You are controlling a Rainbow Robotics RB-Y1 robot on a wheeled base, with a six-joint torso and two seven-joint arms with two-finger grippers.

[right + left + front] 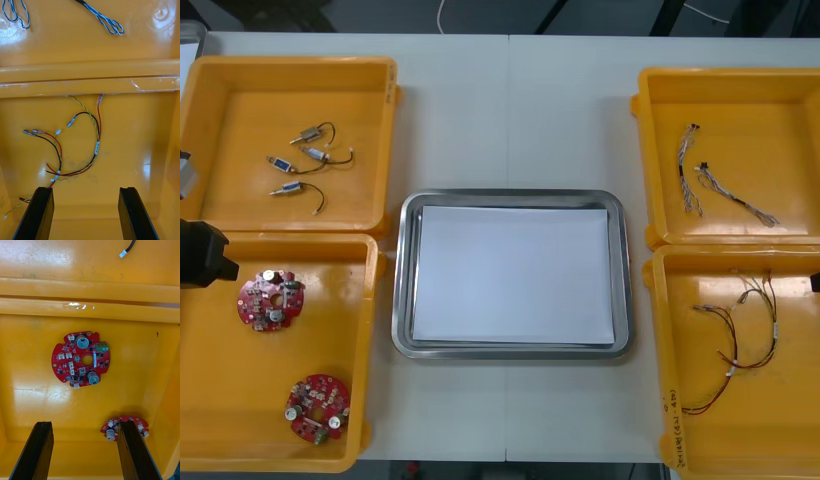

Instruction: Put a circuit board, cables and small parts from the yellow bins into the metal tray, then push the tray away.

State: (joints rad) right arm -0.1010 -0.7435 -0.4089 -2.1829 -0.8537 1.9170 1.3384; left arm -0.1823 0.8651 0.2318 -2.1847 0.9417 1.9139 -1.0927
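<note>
Light table (510, 110) carries four yellow bins, two per side, with the metal tray (402, 290) between them.

1. Far left bin (240, 120): four small metal parts (288, 160), each with a short black lead, lying close together.
2. Near left bin (230, 400): two round red circuit boards (271, 299), each studded with silver cans and white connectors. One lies near the wall shared with the far bin. The second board (317, 406) lies toward the bin's near right corner.
3. My left gripper (84, 423) hangs over this bin, fingers spread wide, holding nothing. One board lies ahead of the fingers, well apart from them; the other is partly hidden behind one finger (137, 450) (contact cannot be judged). Bare bin floor shows between the fingers.
4. Tray: shiny rim, white inside. Its side rims stand just beside the bins. Open table lies beyond its far rim.
5. Far right bin (780, 130): twisted blue and white cables (690, 170).
6. Near right bin (780, 420): a loose tangle of red, yellow and black cables (740, 340).
7. My right gripper (85, 189) hangs over this bin, fingers equally wide, gripping nothing. The tangle lies ahead of them, its nearest strands just beside one finger (35, 213).
</note>
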